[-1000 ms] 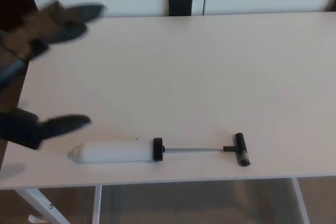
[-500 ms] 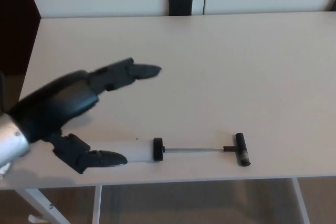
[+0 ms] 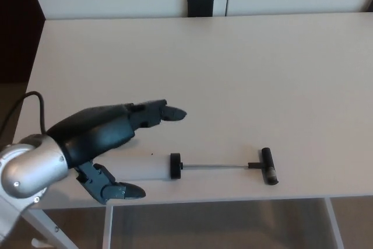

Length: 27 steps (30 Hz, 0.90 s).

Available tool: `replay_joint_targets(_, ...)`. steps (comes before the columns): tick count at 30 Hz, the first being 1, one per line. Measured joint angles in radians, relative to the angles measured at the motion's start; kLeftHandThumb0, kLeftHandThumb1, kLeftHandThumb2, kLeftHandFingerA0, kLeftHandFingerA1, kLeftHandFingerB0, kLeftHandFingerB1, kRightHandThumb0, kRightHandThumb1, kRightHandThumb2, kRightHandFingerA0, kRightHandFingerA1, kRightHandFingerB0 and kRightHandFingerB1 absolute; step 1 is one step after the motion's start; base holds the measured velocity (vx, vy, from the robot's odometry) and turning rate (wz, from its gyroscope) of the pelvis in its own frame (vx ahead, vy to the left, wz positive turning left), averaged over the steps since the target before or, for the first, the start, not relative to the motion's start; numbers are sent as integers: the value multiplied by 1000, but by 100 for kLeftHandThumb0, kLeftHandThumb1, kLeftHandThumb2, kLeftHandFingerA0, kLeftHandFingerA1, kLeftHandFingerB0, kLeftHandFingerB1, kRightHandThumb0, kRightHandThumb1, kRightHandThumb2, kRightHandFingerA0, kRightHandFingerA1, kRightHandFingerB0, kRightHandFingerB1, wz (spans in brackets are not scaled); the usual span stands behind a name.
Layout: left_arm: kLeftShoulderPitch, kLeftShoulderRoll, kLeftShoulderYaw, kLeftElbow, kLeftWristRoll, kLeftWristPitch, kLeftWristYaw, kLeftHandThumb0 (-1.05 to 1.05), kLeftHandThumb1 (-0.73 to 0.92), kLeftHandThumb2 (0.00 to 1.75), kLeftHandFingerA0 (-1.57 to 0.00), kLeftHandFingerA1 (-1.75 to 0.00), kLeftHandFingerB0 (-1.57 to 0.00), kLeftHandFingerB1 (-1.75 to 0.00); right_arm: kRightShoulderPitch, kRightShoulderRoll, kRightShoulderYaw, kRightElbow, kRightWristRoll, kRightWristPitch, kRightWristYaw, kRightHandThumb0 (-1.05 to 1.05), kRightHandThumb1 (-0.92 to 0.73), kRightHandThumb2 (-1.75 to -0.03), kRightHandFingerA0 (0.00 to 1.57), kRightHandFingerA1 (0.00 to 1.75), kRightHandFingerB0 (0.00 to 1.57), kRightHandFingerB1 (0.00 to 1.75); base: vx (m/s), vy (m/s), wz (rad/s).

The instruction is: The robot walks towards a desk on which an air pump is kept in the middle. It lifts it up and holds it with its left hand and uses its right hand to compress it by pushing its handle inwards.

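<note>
A pale counter [image 3: 233,74] fills the view before a white wall. At 8 o'clock the left hand [image 3: 108,138], fingers spread, straddles the air pump [image 3: 175,167], which lies near the counter's front edge, handle [image 3: 268,166] toward 4 o'clock. A black block [image 3: 200,5] sits at 12.

I see the air pump [image 3: 175,167] lying flat on the tabletop [image 3: 245,74], near its front edge. Its white barrel sits between the thumb and fingers of my left robot hand [image 3: 105,144], partly hidden by it; I cannot tell whether they touch. Black end cap just right of the hand. Thin metal rod fully extended rightward, ending in a black T-handle [image 3: 267,166] well apart from the hand.
</note>
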Motion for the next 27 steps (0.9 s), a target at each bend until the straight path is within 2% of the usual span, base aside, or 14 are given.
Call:
replay_joint_targets(2,-5,-1,-12,11,14,0,1,-43,44,54,-23,-32,-18,-27,0,0,0,0,0,0,0,-36,-62,-58,65,47,41,36,0,0,0)
replay_joint_targets(3,-15,-3,-29,28,41,0,2,-27,25,83,-6,-49,-6,-48,-1,0,1,0,0,0,0,-37,-61,-58,66,46,43,36,0,0,0)
replay_joint_targets(8,-37,-6,-64,59,99,0,5,-27,22,83,-8,-49,-7,-48,-3,0,2,0,0,0,1,-36,-61,-57,65,46,42,36,0,0,0)
replay_joint_targets(9,-43,-6,-74,66,118,0,6,-28,21,83,-10,-50,-10,-49,-3,0,3,0,0,0,1,-43,-51,-76,60,56,36,46,0,0,0)
replay_joint_targets(12,-53,-7,-90,75,154,0,8,-28,22,84,-10,-50,-9,-49,-5,0,3,0,0,0,1,-43,-52,-76,63,57,38,47,0,0,0)
replay_joint_targets(13,-57,-7,-98,80,174,0,9,-63,39,68,-28,-39,-23,-37,-5,0,3,0,0,0,1,-44,-51,-76,63,57,38,47,0,0,0)
replay_joint_targets(16,-61,-8,-113,84,212,0,11,-63,39,68,-28,-39,-23,-37,-6,0,4,0,1,0,2,-44,-51,-76,63,57,38,47,0,0,0)
replay_joint_targets(17,-61,-8,-119,85,226,0,12,-62,41,68,-26,-39,-21,-36,-6,0,4,0,1,0,3,-37,-62,-58,68,46,42,36,0,0,0)
replay_joint_targets(24,-62,-17,-146,89,310,0,21,-62,43,70,-28,-41,-21,-37,-6,0,4,0,1,0,5,-39,-61,-58,71,46,42,36,0,0,0)
replay_joint_targets(27,-63,-22,-164,91,353,0,26,-60,42,69,-31,-41,-25,-37,-7,0,5,0,1,0,7,-38,-61,-58,68,47,42,36,0,0,0)
